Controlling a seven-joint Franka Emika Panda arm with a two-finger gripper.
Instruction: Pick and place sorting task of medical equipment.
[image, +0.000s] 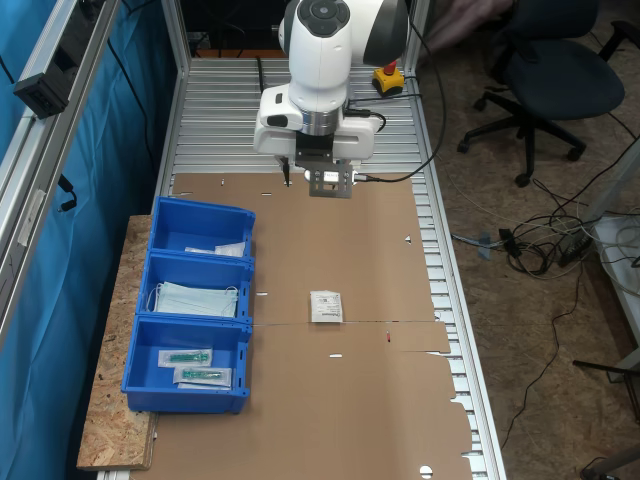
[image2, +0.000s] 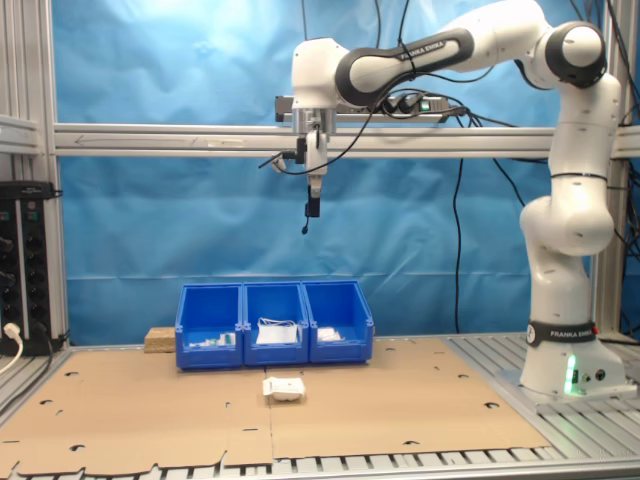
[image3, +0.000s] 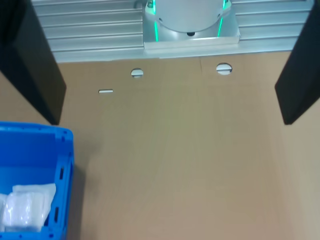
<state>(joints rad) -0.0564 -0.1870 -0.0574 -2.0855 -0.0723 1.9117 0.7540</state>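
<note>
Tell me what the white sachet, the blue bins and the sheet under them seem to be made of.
The white sachet looks like paper or thin film, matte, with faint grey print; which of the two is unclear. The blue bins look like moulded plastic: saturated colour, slight sheen, rounded rims. The brown sheet looks like cardboard: flat matte brown, with punched slots, a seam and torn edges.

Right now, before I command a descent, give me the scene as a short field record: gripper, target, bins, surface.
gripper: gripper open, raised high above the cardboard, holding nothing
target: white sachet lying flat on the cardboard, out in the open, apart from the bins
bins: three joined blue bins along the first exterior view's left
bin contents: white packets in the bin nearest the arm's base, pale-blue face masks in the middle, clear packets with teal items in the farthest
surface: brown cardboard sheet over the table
</note>
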